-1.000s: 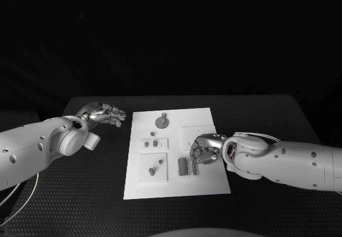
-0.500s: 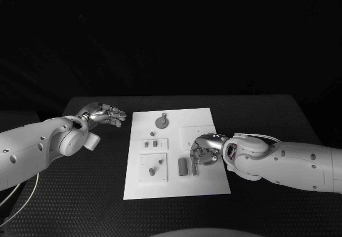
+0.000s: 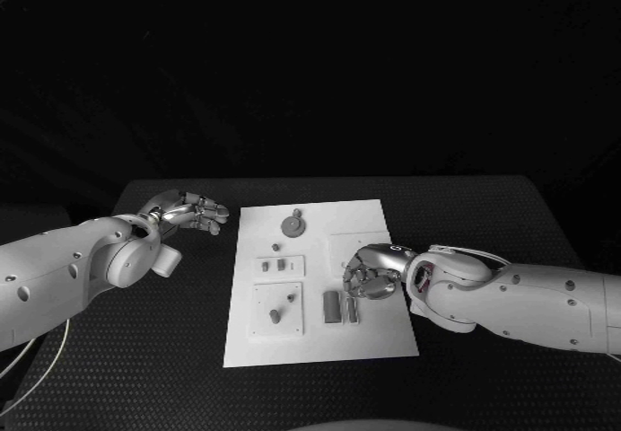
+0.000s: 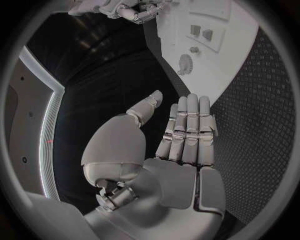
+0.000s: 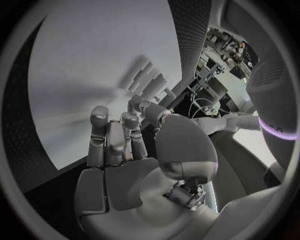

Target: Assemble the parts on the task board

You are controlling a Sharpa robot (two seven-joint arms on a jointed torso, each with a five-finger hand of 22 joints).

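Observation:
The white task board [image 3: 362,220] lies mid-table. On it are a round grey part [image 3: 295,224], a tiny part [image 3: 275,245], two small parts [image 3: 273,264] in an oblong plate, a peg [image 3: 275,314] in a lower plate and two upright bars [image 3: 340,306]. My right hand [image 3: 368,275] hovers low over the board's right side, just beside the bars, fingers curled in with nothing visible in them; the right wrist view shows those fingers [image 5: 119,137] above bare board [image 5: 87,60]. My left hand [image 3: 190,211] floats left of the board, fingers [image 4: 187,130] straight, holding nothing.
The black table [image 3: 492,215] stretches around the board with free room on both sides. The left wrist view shows the board [image 4: 234,47] with the round part [image 4: 185,63] and, beyond it, my right hand [image 4: 125,10].

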